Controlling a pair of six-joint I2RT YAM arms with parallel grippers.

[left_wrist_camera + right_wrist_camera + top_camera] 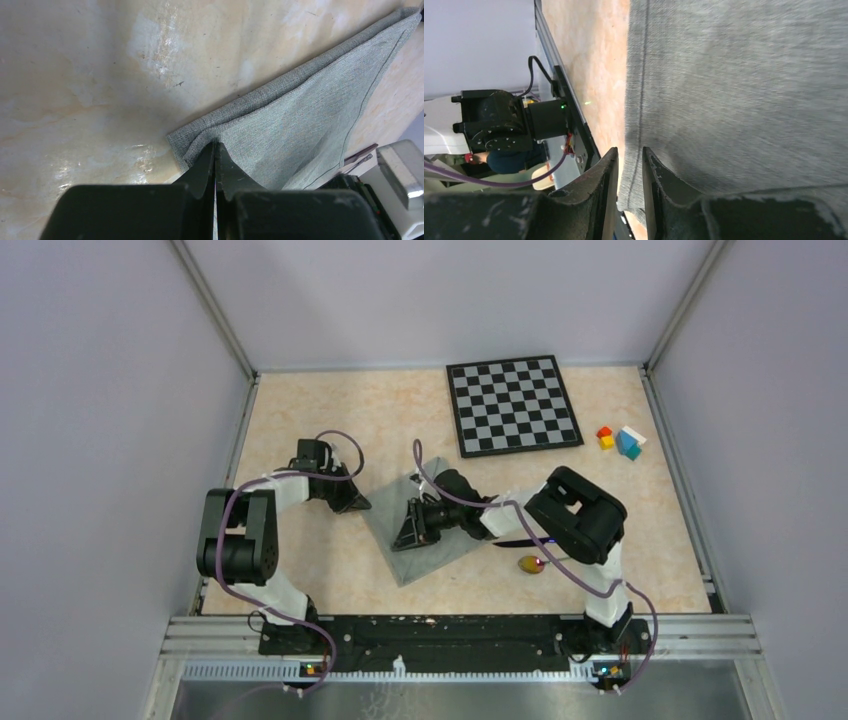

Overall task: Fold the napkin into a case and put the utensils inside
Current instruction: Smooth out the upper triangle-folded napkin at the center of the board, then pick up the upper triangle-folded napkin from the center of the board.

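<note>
The grey-green napkin [440,555] lies folded on the table's middle, two layers showing in the left wrist view [300,115]. My left gripper [358,505] is at its left corner, jaws shut [216,144] on the upper layer's corner, which puckers at the tips. My right gripper [400,538] hovers over the near-left edge. Its fingers stand a little apart [630,149] and the napkin's [744,90] hemmed edge shows in the gap. The spoon [531,564], with its yellow-red bowl, lies right of the napkin. A dark sliver of the knife [516,541] shows under the right arm.
A black-and-white chessboard [513,405] lies at the back. Small coloured blocks [620,440] sit to its right. Grey walls close in the table on three sides, and a metal rail [460,630] runs along the near edge.
</note>
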